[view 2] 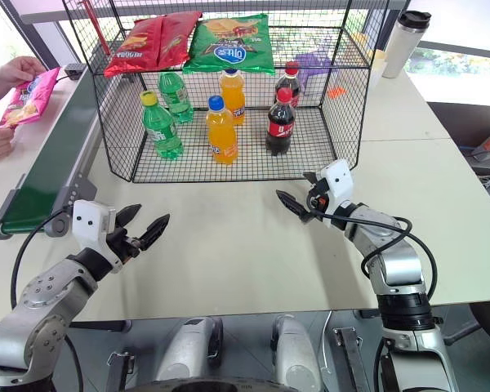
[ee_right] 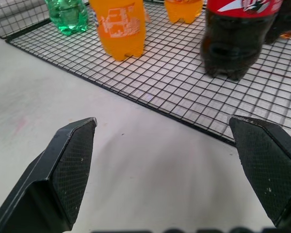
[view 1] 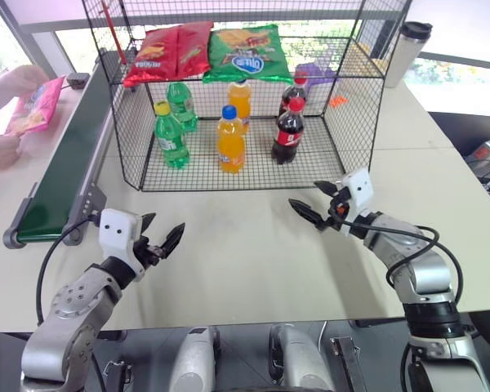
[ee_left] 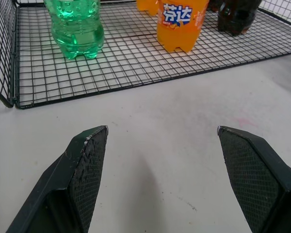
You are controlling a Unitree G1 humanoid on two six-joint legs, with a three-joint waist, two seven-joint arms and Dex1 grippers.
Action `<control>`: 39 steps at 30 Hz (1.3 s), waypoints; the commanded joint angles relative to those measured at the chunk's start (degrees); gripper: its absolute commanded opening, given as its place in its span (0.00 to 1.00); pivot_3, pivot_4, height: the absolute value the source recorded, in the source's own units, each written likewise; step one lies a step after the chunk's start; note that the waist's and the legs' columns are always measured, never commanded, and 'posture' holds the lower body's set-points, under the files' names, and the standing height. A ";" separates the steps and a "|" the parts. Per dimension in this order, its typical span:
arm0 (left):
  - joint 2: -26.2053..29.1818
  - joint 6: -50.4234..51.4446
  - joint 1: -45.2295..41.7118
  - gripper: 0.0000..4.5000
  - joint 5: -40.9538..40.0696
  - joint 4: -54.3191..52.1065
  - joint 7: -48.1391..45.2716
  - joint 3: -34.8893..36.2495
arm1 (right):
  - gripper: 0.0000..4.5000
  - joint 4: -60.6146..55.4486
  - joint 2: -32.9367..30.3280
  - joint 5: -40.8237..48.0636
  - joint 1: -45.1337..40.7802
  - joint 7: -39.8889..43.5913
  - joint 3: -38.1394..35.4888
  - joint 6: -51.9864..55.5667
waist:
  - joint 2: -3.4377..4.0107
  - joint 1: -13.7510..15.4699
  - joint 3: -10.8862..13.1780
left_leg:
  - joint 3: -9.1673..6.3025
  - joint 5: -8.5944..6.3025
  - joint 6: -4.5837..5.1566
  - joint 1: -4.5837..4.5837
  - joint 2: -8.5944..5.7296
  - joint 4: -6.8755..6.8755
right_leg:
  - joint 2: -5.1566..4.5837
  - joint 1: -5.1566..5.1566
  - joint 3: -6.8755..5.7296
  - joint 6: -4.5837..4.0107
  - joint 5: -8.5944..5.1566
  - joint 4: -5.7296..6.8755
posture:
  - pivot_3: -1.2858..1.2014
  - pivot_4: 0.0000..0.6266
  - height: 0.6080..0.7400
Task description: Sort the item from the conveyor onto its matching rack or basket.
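The magenta-pink chip bag (view 1: 35, 106) is at the far left, held between a person's 2 hands (view 1: 16, 80) just left of the far end of the conveyor (view 1: 65, 163); whether it touches the belt I cannot tell. The conveyor runs along the left side of the white desk (view 1: 229, 245), its near roller close to the left gripper (view 1: 165, 238). Right of it stands the black wire rack (view 1: 237, 175). On the upper shelf lie 2 red chip bags (view 1: 170, 53) and 1 green chip bag (view 1: 247, 53). On the lower floor stand 2 green bottles (view 1: 171, 136), 2 orange bottles (view 1: 230, 140) and 2 dark cola bottles (view 1: 288, 133). A purple packet (view 1: 314, 75), perhaps another snack, lies at the far right of the rack. A white tumbler with a dark lid (view 1: 408, 51) stands on the desk beyond the rack's right side. The left gripper hovers over the bare desk near the rack's front left, its jaws spread wide and holding nothing. The right gripper (view 1: 317, 204) hovers near the rack's front right, jaws likewise spread and empty.
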 commanded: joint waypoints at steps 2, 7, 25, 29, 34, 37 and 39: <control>-0.36 -1.84 -0.44 0.84 0.75 -1.14 0.50 -0.02 | 0.99 -0.34 1.37 3.49 -2.02 -0.37 -2.63 1.09 | 0.00 -0.02 0.00 | 0.00 0.00 0.00 0.00 0.00 0.00 | 0.01 0.00 0.00 -0.01 0.01 0.01 | 0.52 0.24 1.00; -0.81 -2.03 -0.62 0.84 0.97 -1.08 0.71 -0.06 | 0.99 0.18 0.43 1.91 -1.77 1.25 -1.34 -1.74 | 0.00 0.00 0.00 | 0.00 0.00 0.00 0.00 0.00 0.00 | 0.01 0.01 0.00 -0.01 0.01 -0.01 | 0.52 0.24 1.00; 2.72 -0.51 -4.14 0.84 1.58 -4.85 1.29 2.35 | 0.99 4.20 -1.40 -1.94 -3.24 2.23 -0.87 -4.07 | 0.00 -0.01 0.00 | -0.01 0.00 0.01 0.00 0.00 0.01 | 0.01 0.03 0.00 0.00 0.02 -0.01 | 0.52 0.24 1.00; 14.20 -1.26 -3.91 0.84 9.63 -7.57 0.00 8.00 | 0.99 2.30 -2.75 4.41 -7.38 5.43 -3.74 1.72 | -0.02 -0.22 0.03 | 0.00 0.00 0.01 0.00 0.00 0.00 | 0.04 -0.02 0.00 -0.01 0.02 0.04 | 0.52 0.24 1.00; 32.39 -11.41 4.95 0.84 35.61 0.08 1.74 13.73 | 0.99 -6.03 -2.68 17.08 -13.89 10.24 -2.29 14.97 | 0.09 -0.60 0.03 | 0.05 0.00 0.00 0.01 0.11 -0.14 | 0.12 -0.18 0.03 -0.07 0.03 0.08 | 0.52 0.24 1.00; 38.19 -17.44 11.36 0.84 47.71 6.21 3.01 17.31 | 0.99 -10.62 -0.61 21.54 -16.79 10.67 0.48 19.41 | 0.10 -1.08 0.03 | 0.14 0.00 0.00 0.01 0.18 -0.44 | 0.13 -0.33 0.03 -0.12 0.02 -0.01 | 0.52 0.24 1.00; 39.20 -21.09 13.50 0.84 51.67 9.29 3.57 17.67 | 0.99 -12.15 0.63 21.59 -17.90 10.16 2.33 19.73 | 0.07 -0.94 0.01 | 0.16 0.00 -0.01 0.00 0.18 -0.61 | 0.12 -0.38 0.02 -0.14 0.01 -0.10 | 0.52 0.24 1.00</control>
